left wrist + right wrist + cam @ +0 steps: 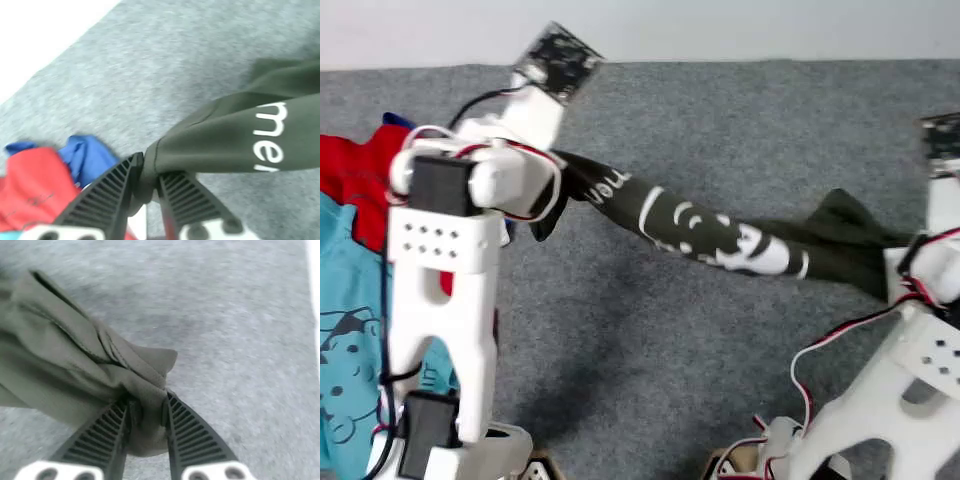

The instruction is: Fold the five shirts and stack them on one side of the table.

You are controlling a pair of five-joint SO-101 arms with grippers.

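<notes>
**A:** What does the left claw [147, 162] hold?

**B:** It is clenched on one edge of the dark green shirt [235, 135]. The hem sits right between its two ribbed fingers. I think it takes the edge, not the middle, so that the cloth can be pulled flat.

**A:** And the right claw [147, 402]?

**B:** It is closed too, on a bunched end of the same shirt. From one claw the cloth runs across to the other as a long twisted band over the grey table [720, 110]. I cannot tell if it hangs or lies there. In my judgement, they stretch it to open it; it is not yet folded.

**A:** What is farther away?

**B:** Beside the left claw, on the side away from the right claw, lie a blue shirt [87, 155] and a red shirt [30, 185], then a teal shirt [345, 330]. They look crumpled, probably kept aside for later.
</notes>
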